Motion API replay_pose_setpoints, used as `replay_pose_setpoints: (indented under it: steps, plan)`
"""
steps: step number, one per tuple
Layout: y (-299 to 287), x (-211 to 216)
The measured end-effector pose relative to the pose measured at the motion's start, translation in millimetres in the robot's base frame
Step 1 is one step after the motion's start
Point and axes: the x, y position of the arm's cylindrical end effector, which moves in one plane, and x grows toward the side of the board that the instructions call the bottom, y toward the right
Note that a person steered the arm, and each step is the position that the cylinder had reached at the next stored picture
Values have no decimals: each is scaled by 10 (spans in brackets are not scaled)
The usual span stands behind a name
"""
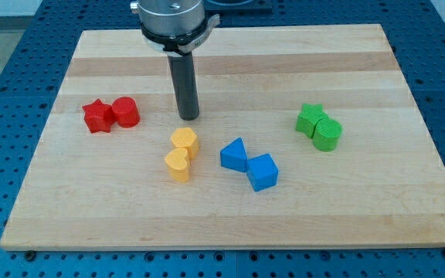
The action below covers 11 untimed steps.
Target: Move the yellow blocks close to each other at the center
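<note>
Two yellow blocks sit touching near the board's middle: a yellow hexagon-like block (185, 142) and, just below it, a yellow heart-shaped block (178, 165). My tip (189, 116) rests on the board just above the upper yellow block, a small gap apart from it. The dark rod rises from the tip to the arm's mount at the view's top.
A red star (96, 116) and a red cylinder (126, 112) touch at the view's left. A blue triangle (234, 155) and a blue cube (263, 171) lie right of the yellow pair. A green star (310, 118) and a green cylinder (327, 134) sit at the right. The wooden board (361, 216) has blue table around it.
</note>
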Motion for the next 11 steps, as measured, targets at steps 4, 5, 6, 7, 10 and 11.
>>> replay_pose_setpoints:
  steps: [4, 5, 6, 7, 10, 11]
  plan:
    - [-213, 317]
    - [-214, 427]
    - [-216, 441]
    - [-217, 458]
    - [-325, 1125]
    - [-430, 1469]
